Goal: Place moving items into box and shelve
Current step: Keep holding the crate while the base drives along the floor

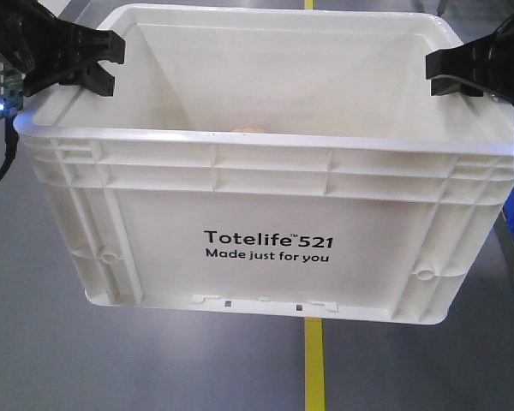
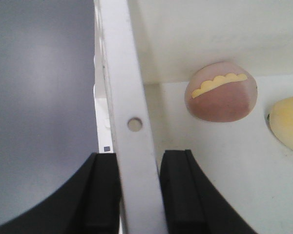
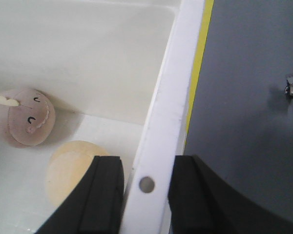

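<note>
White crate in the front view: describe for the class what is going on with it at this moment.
Both arms grip the white crate by its rim. The left gripper is clamped on one side wall and the right gripper on the opposite one, each with one finger inside and one outside. The crate seems to be held up over the grey floor. On its bottom lie a pink plush toy and a yellow rounded item, side by side.
</note>
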